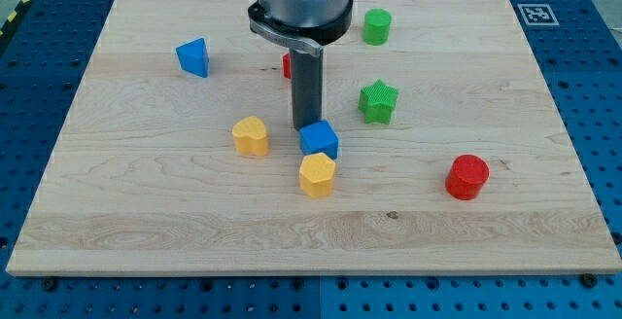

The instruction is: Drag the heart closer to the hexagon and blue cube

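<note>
The yellow heart (251,135) lies left of the board's middle. The blue cube (319,140) sits to its right, with the yellow hexagon (317,174) touching it just below. My tip (307,128) stands at the cube's upper left edge, right of the heart by about a block's width. The rod hangs down from the arm's grey body at the view's top.
A blue block (193,56) lies at upper left. A red block (288,65) is mostly hidden behind the rod. A green cylinder (377,26), a green star (378,101) and a red cylinder (467,176) lie on the right. The wooden board (146,222) ends near the view's bottom.
</note>
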Robot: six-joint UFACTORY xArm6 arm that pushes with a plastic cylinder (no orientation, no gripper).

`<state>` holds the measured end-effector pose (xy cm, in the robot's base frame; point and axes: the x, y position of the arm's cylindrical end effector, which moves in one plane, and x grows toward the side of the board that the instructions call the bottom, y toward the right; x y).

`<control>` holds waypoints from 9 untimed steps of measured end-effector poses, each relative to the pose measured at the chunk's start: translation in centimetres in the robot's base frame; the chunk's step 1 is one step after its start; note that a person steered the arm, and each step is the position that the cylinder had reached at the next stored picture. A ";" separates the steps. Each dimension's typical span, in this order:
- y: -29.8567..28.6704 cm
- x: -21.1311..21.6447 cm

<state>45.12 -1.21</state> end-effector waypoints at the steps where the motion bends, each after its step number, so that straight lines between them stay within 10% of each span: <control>1: -1.5 -1.7; 5: -15.2 -4.7; 9: -10.3 0.7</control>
<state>45.84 -11.52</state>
